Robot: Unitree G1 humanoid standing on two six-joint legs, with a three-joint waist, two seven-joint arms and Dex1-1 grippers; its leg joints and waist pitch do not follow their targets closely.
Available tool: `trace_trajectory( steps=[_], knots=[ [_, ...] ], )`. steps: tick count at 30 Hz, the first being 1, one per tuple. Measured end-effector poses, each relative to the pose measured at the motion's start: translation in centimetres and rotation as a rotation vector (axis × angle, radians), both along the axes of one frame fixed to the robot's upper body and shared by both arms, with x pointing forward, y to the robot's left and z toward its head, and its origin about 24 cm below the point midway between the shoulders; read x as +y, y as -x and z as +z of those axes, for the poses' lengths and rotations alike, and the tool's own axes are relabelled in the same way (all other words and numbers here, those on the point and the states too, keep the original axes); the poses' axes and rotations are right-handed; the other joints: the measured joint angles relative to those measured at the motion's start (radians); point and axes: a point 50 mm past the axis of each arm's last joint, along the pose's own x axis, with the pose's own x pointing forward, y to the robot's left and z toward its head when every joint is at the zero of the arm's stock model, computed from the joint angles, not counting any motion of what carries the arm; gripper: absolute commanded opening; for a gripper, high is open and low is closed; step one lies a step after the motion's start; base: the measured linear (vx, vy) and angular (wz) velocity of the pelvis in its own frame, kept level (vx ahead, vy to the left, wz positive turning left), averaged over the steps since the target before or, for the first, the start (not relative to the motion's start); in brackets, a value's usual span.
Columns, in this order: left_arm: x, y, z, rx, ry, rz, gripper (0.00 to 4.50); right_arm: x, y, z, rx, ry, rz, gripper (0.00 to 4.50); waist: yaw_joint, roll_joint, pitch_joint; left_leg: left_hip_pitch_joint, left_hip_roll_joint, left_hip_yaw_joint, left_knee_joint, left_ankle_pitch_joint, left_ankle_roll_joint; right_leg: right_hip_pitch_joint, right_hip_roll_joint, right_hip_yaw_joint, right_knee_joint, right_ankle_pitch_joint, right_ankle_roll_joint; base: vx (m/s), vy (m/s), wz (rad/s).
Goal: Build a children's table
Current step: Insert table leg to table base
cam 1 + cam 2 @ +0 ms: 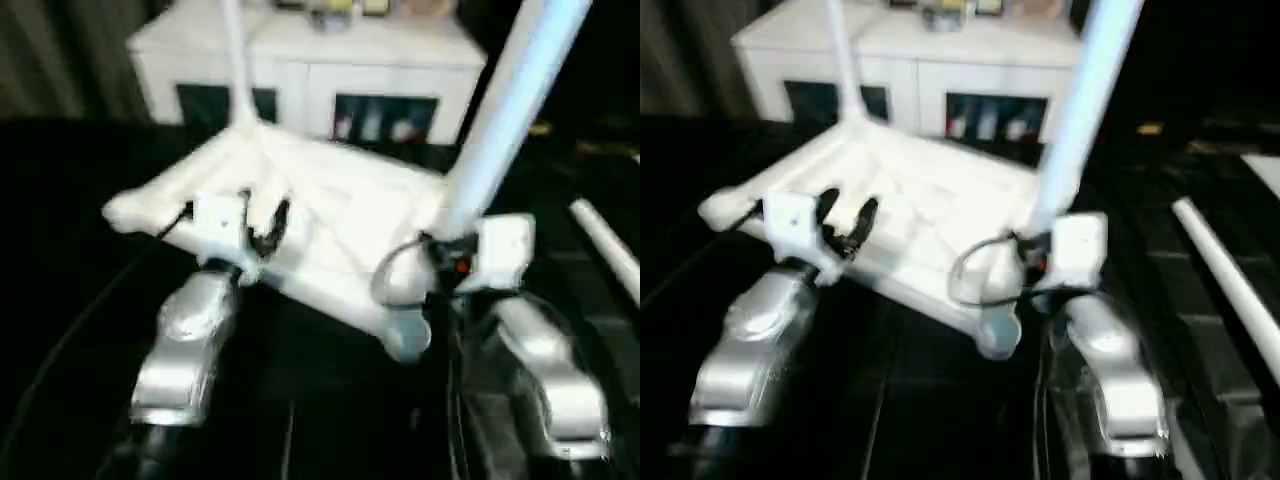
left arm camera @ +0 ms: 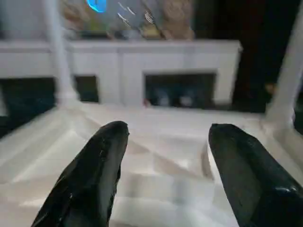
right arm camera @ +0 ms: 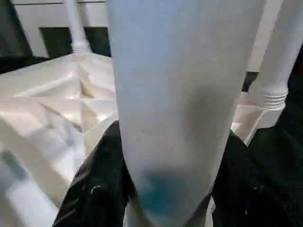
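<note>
In front of the blurred tabletop [image 1: 330,215], the right gripper [image 3: 165,189] grasps a leg [image 3: 184,85], its top cut off; the left gripper [image 2: 163,156] hangs released above ribs.

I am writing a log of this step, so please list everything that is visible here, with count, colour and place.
Tabletop: one, white, upside down on the dark surface, ribs up.
Standing legs: at least three, white; far corner, right side, and one in the right gripper.
Loose leg: one, white, lying at the right.
Cabinet: one, white, dark glass doors, behind.
Left gripper: black fingers, open over the tabletop.
Right gripper: black fingers, shut on a leg.
</note>
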Motion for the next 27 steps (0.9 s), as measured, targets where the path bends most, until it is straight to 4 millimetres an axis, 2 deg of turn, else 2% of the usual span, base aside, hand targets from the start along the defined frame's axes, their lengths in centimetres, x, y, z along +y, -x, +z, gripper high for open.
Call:
trace_trajectory(
  steps=[1,2,3,4,5,6,7,8,9,10,11,12,15,20,21,27],
  knots=[
    [-0.5,0.3,-0.2,0.008,-0.019,-0.073,3.20,-0.2,0.0,0.0,-0.001,0.006,-0.004,1.88,-0.002,-0.003,-0.002,0.000,-0.007,0.000,0.002,0.001,-0.001,-0.022,-0.010,0.003,-0.002,0.016,0.025,0.196,0.066,0.07],
    [-1.1,0.6,-0.5,0.015,-0.043,-0.153,3.20,-0.4,0.0,0.1,-0.002,0.010,-0.005,1.88,-0.004,-0.011,-0.006,-0.001,-0.017,0.000,0.005,-0.002,0.000,-0.045,-0.026,0.008,-0.015,0.036,0.050,0.139,0.045,-0.01],
    [-1.7,1.1,-0.8,0.021,-0.074,-0.255,3.20,-0.5,0.0,0.2,-0.007,0.016,0.008,1.88,-0.005,-0.033,-0.011,-0.004,-0.042,-0.001,0.010,-0.005,0.000,-0.073,-0.052,0.038,-0.050,0.062,0.058,0.000,0.000,0.00],
    [-2.1,1.4,-1.1,0.030,-0.091,-0.314,3.20,-0.6,0.0,0.2,-0.007,0.018,0.013,1.88,-0.009,-0.038,-0.013,-0.019,-0.052,-0.004,0.020,-0.004,0.002,-0.082,-0.056,0.056,-0.038,0.065,0.064,0.000,0.000,0.00],
    [-2.9,1.6,-1.2,0.034,-0.106,-0.380,3.20,-1.0,0.1,0.1,-0.003,0.020,0.016,1.88,-0.012,-0.039,-0.013,-0.028,-0.051,-0.002,0.023,-0.002,0.007,-0.084,-0.055,0.059,-0.036,0.063,0.063,0.000,0.000,0.00],
    [-3.6,1.9,-1.3,0.038,-0.132,-0.462,3.20,-1.4,0.3,0.1,0.001,0.025,0.024,1.88,-0.009,-0.039,-0.013,-0.028,-0.044,0.002,0.010,-0.003,0.006,-0.086,-0.048,0.055,-0.046,0.068,0.058,0.000,0.000,0.00],
    [-3.7,2.0,-1.5,0.047,-0.154,-0.501,3.20,-1.5,0.3,0.1,0.002,0.025,0.037,1.88,-0.008,-0.036,-0.013,-0.024,-0.034,0.004,-0.008,-0.006,-0.011,-0.084,-0.041,0.049,-0.059,0.076,0.055,0.000,0.000,0.00],
    [-3.4,2.0,-1.7,0.060,-0.175,-0.515,3.20,-1.5,0.3,0.2,-0.001,0.024,0.050,1.88,-0.006,-0.035,-0.013,-0.024,-0.025,0.004,-0.012,0.000,-0.021,-0.080,-0.033,0.047,-0.072,0.086,0.052,0.000,0.000,0.00],
    [-2.8,1.9,-2.0,0.078,-0.194,-0.518,3.20,-1.3,0.4,0.3,-0.008,0.020,0.074,1.88,-0.006,-0.030,-0.010,-0.020,-0.016,0.002,-0.014,0.004,-0.028,-0.070,-0.029,0.035,-0.091,0.098,0.046,0.000,0.000,0.00],
    [-2.5,1.8,-2.1,0.088,-0.201,-0.514,3.20,-1.1,0.5,0.5,-0.016,0.016,0.087,1.88,-0.007,-0.026,-0.007,-0.018,-0.009,0.003,-0.015,0.005,-0.029,-0.062,-0.030,0.026,-0.100,0.104,0.044,0.000,0.000,0.00],
    [-2.4,1.8,-2.2,0.093,-0.203,-0.514,3.20,-1.0,0.5,0.6,-0.023,0.015,0.092,1.88,-0.007,-0.024,-0.003,-0.010,0.000,0.013,-0.016,0.005,-0.032,-0.054,-0.029,0.023,-0.107,0.103,0.032,-0.055,-0.013,0.08],
    [-2.2,1.7,-2.4,0.111,-0.213,-0.542,3.20,-1.0,0.5,0.7,-0.025,0.017,0.104,1.88,-0.005,-0.023,0.002,-0.001,0.008,0.028,-0.017,0.006,-0.034,-0.045,-0.031,0.023,-0.108,0.104,0.030,-0.085,-0.007,0.13],
    [-1.6,1.5,-2.3,0.151,-0.276,-0.657,3.20,-1.5,0.6,1.0,-0.027,0.035,0.151,1.88,-0.003,-0.021,0.011,0.017,0.023,0.059,-0.020,0.006,-0.034,-0.031,-0.036,0.028,-0.110,0.100,0.037,-0.098,-0.005,0.13],
    [-1.8,1.0,-2.2,0.189,-0.325,-0.779,3.20,-2.0,0.7,1.2,-0.026,0.050,0.212,1.88,-0.006,-0.021,0.011,0.013,0.023,0.062,-0.027,0.014,-0.033,-0.031,-0.037,0.026,-0.122,0.102,0.034,-0.076,0.010,-0.01],
    [-1.9,0.9,-2.1,0.192,-0.331,-0.803,3.49,-2.0,0.9,1.2,-0.025,0.051,0.228,1.88,-0.006,-0.023,0.012,0.014,0.023,0.063,-0.028,0.019,-0.032,-0.031,-0.037,0.027,-0.122,0.104,0.030,0.000,0.000,0.00],
    [-1.7,-2.2,-1.3,0.202,-0.500,-0.873,3.92,-1.8,1.7,1.3,-0.002,0.069,0.377,1.88,-0.005,-0.026,0.014,0.013,0.023,0.065,-0.030,0.020,-0.031,-0.032,-0.038,0.027,-0.123,0.105,0.030,0.000,0.000,0.00]
  ],
)
